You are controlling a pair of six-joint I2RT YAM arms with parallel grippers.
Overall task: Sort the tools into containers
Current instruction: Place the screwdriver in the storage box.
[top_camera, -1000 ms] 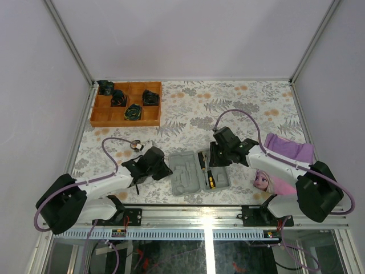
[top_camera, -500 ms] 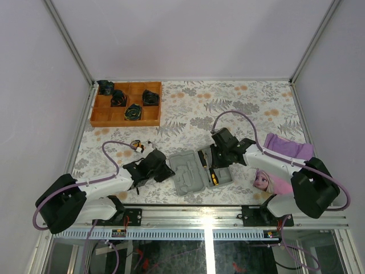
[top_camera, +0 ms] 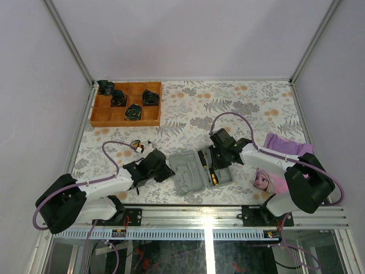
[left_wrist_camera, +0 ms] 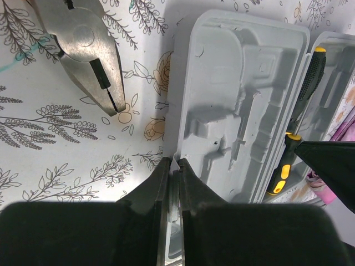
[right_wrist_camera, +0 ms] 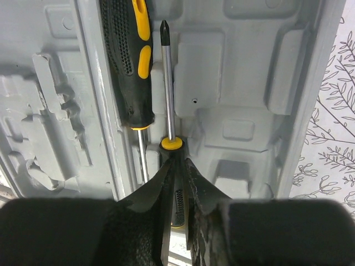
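The grey case (top_camera: 191, 177) lies open near the table's front edge, with moulded recesses showing. My left gripper (top_camera: 169, 170) is shut on the rim of its left half (left_wrist_camera: 175, 166). My right gripper (right_wrist_camera: 177, 163) is nearly shut just above the black-and-yellow handle of a Phillips screwdriver (right_wrist_camera: 168, 83), which lies in the right half with its tip pointing away. A second black-and-yellow screwdriver (right_wrist_camera: 130, 55) lies beside it by the hinge. The steel head of the pliers (left_wrist_camera: 89, 50) rests on the cloth left of the case. A small round orange tape measure (top_camera: 137, 145) sits behind my left arm.
A wooden divided tray (top_camera: 126, 118) with several black items stands at the back left. A purple cloth (top_camera: 288, 145) and a picture card (top_camera: 263, 180) lie under and beside my right arm. The case (left_wrist_camera: 238, 111) fills the space between the grippers.
My right gripper's jaws have nearly closed just above the screwdriver handle. The case has turned slightly and shifted, with my left gripper moving right along with its rim.
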